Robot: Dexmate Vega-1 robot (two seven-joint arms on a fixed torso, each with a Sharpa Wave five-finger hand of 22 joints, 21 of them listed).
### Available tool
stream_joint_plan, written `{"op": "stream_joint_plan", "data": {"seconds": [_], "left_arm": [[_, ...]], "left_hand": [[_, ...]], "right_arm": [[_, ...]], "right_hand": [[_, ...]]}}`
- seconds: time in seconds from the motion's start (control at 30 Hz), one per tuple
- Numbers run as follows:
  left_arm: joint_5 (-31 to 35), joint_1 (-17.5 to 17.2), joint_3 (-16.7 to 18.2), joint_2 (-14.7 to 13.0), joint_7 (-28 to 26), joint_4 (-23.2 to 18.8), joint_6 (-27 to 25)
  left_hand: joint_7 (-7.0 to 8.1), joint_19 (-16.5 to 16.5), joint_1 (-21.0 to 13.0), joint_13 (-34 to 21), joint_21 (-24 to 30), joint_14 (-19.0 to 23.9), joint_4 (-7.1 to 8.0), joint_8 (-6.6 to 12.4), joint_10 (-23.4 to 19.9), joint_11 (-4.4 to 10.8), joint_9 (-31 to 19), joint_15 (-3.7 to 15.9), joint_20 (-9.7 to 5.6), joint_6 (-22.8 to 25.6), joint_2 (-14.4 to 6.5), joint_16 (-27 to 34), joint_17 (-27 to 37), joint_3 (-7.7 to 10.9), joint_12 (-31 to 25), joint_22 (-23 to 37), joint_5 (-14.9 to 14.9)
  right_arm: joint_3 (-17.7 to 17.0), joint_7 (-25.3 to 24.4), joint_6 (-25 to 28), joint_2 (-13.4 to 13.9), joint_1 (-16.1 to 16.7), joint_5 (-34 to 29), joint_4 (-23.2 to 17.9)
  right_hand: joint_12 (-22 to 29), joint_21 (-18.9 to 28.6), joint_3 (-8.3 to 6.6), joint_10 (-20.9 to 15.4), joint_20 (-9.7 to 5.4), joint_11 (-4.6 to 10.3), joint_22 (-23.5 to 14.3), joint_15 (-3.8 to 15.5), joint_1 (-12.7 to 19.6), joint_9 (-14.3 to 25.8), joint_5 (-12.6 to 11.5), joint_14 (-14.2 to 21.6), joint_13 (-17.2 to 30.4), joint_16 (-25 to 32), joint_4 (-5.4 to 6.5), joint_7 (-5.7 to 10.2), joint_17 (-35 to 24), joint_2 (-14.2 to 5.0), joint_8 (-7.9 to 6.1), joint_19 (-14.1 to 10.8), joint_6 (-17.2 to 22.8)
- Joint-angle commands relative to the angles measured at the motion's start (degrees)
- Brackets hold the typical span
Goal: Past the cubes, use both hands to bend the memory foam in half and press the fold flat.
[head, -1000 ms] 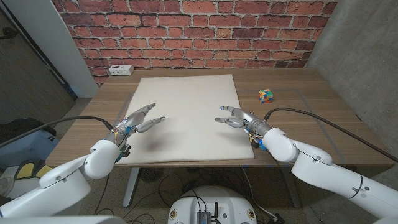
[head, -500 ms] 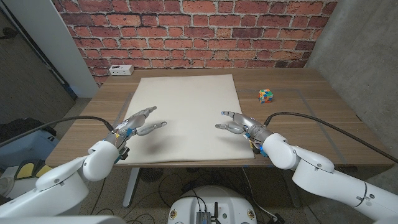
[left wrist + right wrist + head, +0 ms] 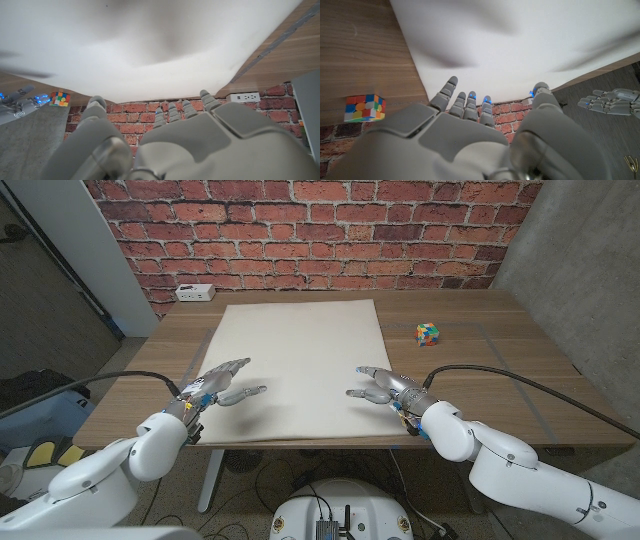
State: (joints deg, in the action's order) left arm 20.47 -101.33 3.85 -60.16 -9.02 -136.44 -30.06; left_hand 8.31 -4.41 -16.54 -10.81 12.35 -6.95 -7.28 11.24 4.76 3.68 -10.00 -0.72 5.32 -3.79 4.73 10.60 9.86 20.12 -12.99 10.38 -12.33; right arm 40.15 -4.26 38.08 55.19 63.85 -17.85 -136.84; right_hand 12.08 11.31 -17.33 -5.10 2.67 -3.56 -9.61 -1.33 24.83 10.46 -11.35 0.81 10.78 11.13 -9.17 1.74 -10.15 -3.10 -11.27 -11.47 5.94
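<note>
Left robot hand, right robot hand, over foam sheet, long axis toward wall

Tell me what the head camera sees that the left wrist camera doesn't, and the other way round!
Head view alone: the whole foam sheet lying flat, both arms reaching in, the concrete wall at right. Left wrist view alone: a close look along the palm of the left hand, fingers spread and holding nothing. Both: the foam, the colourful cube, the white power strip, the brick wall, the right hand.
</note>
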Motion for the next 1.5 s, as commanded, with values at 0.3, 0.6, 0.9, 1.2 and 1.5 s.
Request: {"op": "stream_joint_plan", "data": {"seconds": [0.3,0.6,0.9,1.2,1.5], "left_arm": [[7.1,-4.2,2.1,1.7,3.9,-1.3,0.0],[10.9,-5.4,2.4,1.9,6.6,-2.2,-1.7],[13.1,-5.3,2.5,2.1,9.5,-2.7,-2.5],[14.5,-4.6,2.0,2.2,11.8,-3.1,-3.0],[16.8,-4.4,1.4,2.3,12.6,-3.4,-3.9]], "left_hand": [[0.45,1.0,-1.1,-0.1,0.4,0.2,-1.02,0.16,-0.6,-0.39,-0.2,0.08,0.19,0.1,1.6,0.0,0.2,-0.19,0.0,0.1,-0.8],[0.28,1.5,-2.7,-0.1,0.3,0.1,-1.74,0.08,-0.3,-0.5,-0.2,-0.43,0.69,-0.1,2.4,0.0,0.2,-0.45,0.2,0.1,-1.4],[0.09,1.8,-4.8,-0.1,0.1,-0.5,-2.4,-0.25,0.3,-1.14,-0.3,-1.18,1.14,-1.1,3.5,-0.2,0.2,-0.87,0.6,0.0,-2.3],[-0.44,1.5,-7.2,-0.1,-0.3,-1.4,-2.69,-0.61,1.3,-1.73,-0.3,-1.85,1.76,-2.6,4.2,-0.4,0.2,-1.26,1.1,0.0,-3.3],[-0.99,1.8,-8.9,-0.1,-0.3,-1.9,-2.82,-0.59,1.8,-1.92,-0.3,-2.51,2.37,-3.2,4.5,-0.5,0.2,-1.55,1.2,0.0,-4.1]], "right_arm": [[4.9,3.9,8.1,1.0,-0.4,-6.9,-4.6],[7.4,6.4,11.4,1.2,-0.8,-10.3,-6.1],[9.8,9.1,14.2,1.2,-1.5,-13.7,-6.8],[12.4,12.5,16.6,0.8,-2.8,-17.8,-7.2],[14.9,15.4,18.5,0.3,-3.7,-23.6,-6.8]], "right_hand": [[-0.4,-0.2,-0.05,-0.1,-0.1,0.85,-0.1,0.24,1.3,0.2,-0.7,0.3,0.2,-0.1,-0.75,0.59,-0.1,1.08,-0.28,-0.7,0.3],[-0.6,-0.2,0.05,0.4,-0.05,1.17,-0.1,0.15,2.1,0.2,-1.0,0.1,0.2,-0.2,-0.9,1.06,-0.2,1.9,0.02,-0.6,-0.4],[-0.8,-0.3,0.02,0.8,-0.03,1.51,-0.1,0.27,3.3,0.2,-1.5,-0.2,0.2,-0.3,-1.09,1.65,-0.2,2.73,0.21,-0.6,-1.1],[-1.3,-0.4,0.02,2.1,0.04,2.5,-0.1,0.33,5.0,0.2,-2.1,-0.7,0.2,-0.4,-1.19,2.78,-0.2,3.91,0.53,-0.4,-2.5],[-1.6,-0.5,0.05,4.1,0.09,3.67,-0.1,0.73,7.6,0.3,-3.1,-1.6,0.3,-0.5,-1.2,4.13,-0.2,5.52,0.72,0.0,-4.4]]}}
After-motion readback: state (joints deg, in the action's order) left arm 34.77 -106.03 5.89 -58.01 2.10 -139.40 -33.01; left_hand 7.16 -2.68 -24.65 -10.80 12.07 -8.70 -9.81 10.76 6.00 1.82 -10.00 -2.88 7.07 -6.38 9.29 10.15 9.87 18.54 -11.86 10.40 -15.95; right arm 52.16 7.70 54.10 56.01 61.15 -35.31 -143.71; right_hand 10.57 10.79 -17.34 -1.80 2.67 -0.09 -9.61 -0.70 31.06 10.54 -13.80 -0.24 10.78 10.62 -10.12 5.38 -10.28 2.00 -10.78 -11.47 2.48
